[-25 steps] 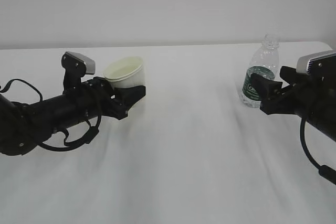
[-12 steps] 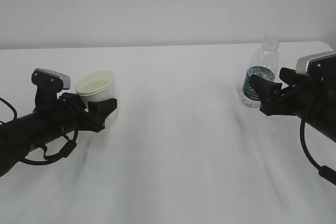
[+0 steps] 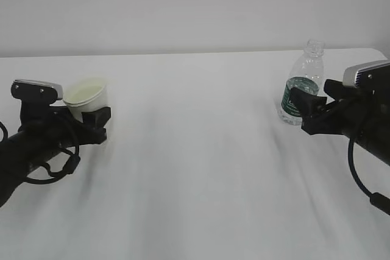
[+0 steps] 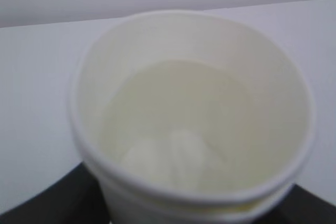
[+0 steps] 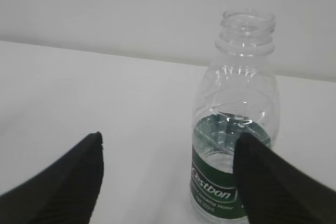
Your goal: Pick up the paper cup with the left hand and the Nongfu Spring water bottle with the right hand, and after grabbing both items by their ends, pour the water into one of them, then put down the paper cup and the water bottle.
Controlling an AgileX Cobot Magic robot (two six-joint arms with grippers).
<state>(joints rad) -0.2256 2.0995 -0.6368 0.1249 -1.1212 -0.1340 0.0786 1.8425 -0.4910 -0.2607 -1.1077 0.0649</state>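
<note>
Paper cup [image 3: 86, 96] sits clamped in the left gripper [image 3: 91, 117] at the table's [image 3: 195, 168] left side, low. Right gripper [image 5: 168, 174] stands wide open, empty, the uncapped bottle [image 5: 234, 124] partly between its jaws. Risk: a jaw may nudge the bottle over, spilling the water.

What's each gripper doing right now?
Left gripper: closed on the paper cup.
Right gripper: open; bottle stands free beside one of its fingers.

Exterior view: high, slanting across surface [image 3: 201, 168] toward back wall, both arms in frame. Left wrist view: very near paper cup [image 4: 194, 114], peering inside. Right wrist view: near water bottle [image 5: 233, 124], level. Cup and bottle shared with exterior view.
</note>
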